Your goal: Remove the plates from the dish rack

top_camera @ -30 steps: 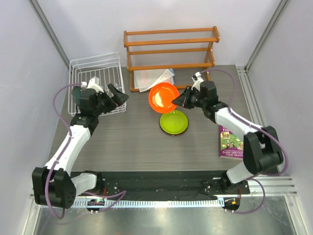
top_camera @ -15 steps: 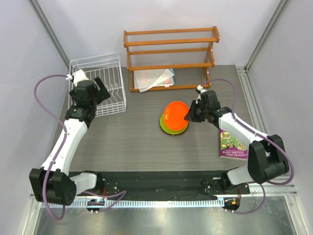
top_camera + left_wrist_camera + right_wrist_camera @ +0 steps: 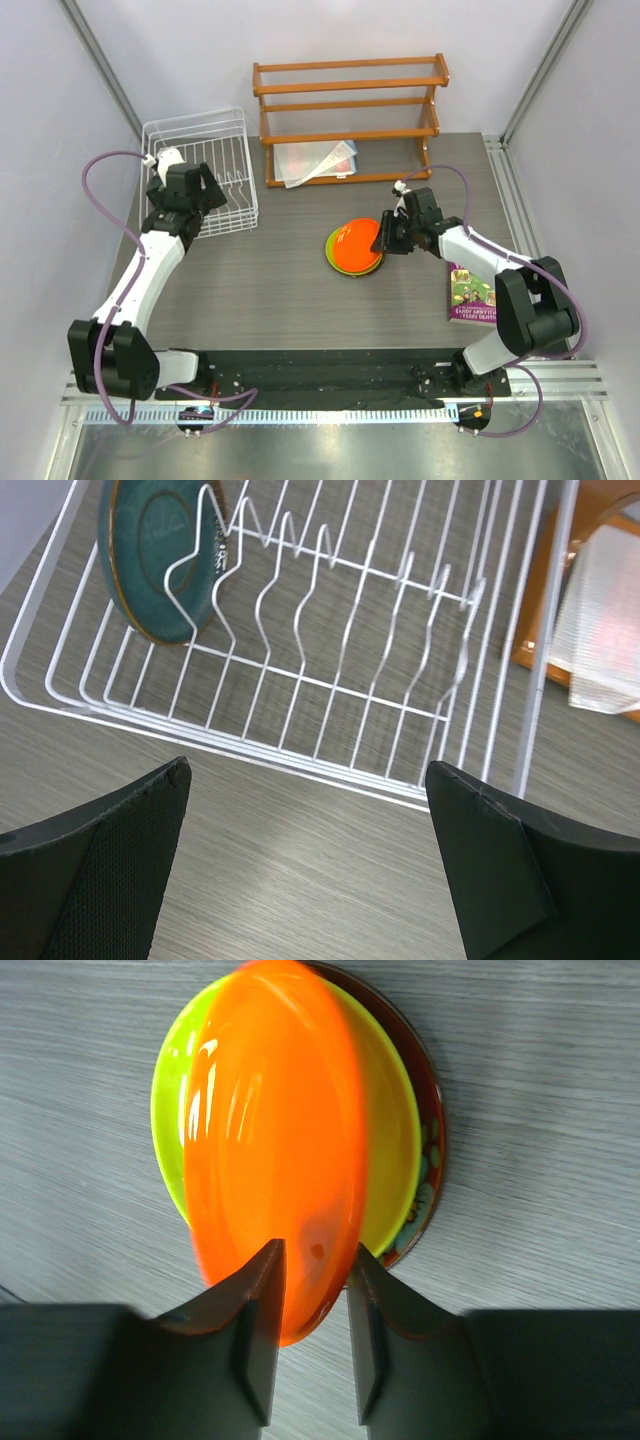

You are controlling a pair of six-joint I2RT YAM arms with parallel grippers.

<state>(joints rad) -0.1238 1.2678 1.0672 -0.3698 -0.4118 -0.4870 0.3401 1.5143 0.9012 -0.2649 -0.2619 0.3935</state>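
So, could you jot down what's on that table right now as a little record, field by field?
Stack on table: orange plate on top of lime green plate, dark red plate at the bottom
In dish rack: one teal plate standing at one end; the other slots in view are empty
Right fingers: either side of the orange plate's rim; grip unclear
Left fingers: wide open, empty, above the rack
Elsewhere: wooden shelf, book
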